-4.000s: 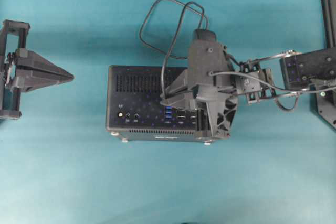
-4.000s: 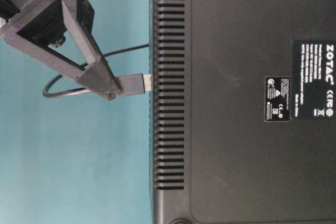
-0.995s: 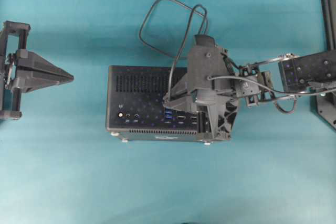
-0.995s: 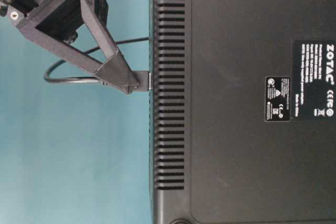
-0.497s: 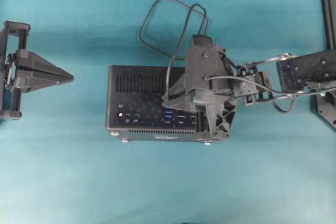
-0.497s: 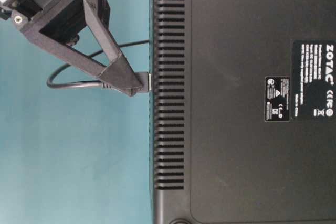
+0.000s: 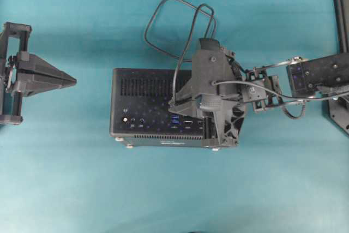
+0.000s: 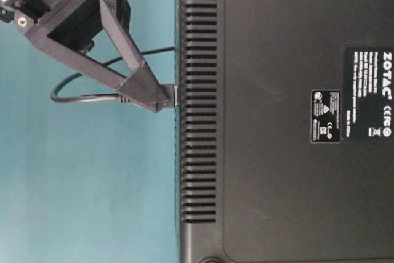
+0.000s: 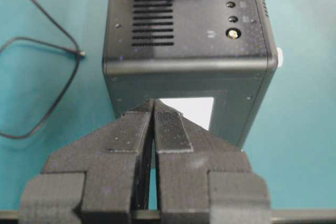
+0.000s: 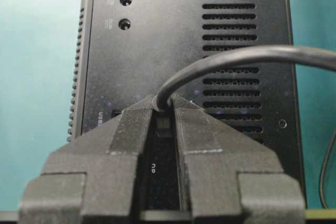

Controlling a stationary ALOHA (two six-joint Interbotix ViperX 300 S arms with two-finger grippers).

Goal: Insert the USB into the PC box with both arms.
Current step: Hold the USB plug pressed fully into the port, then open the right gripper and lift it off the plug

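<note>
Closest to your right wrist camera, the right gripper (image 10: 164,114) has its jaws pinched on the plug of the USB (image 10: 163,125), and the cable arcs up and away to the right across the vent grille (image 10: 239,51). From table level you see that plug (image 8: 173,95) pressed against the port face of the PC box (image 8: 283,115), with almost none of it showing past the gripper tips. The wedge leaves you no gap there, only teal table (image 8: 86,195) below and to the left.

From overhead, the right gripper (image 7: 175,103) sits over the box's right half, just above the column of blue ports (image 7: 174,120). The PC box (image 7: 143,107) lies mid-table, with clear cloth along its lower and left edges. The cable loop (image 7: 163,25) curls on the table beyond the box's far edge, touching nothing else.

Your left gripper (image 7: 72,81) is well apart from the box's left edge, jaws pressed together on nothing. Its wrist view shows the fingertips (image 9: 153,109) aimed at the box's end wall (image 9: 189,95), not touching it.
</note>
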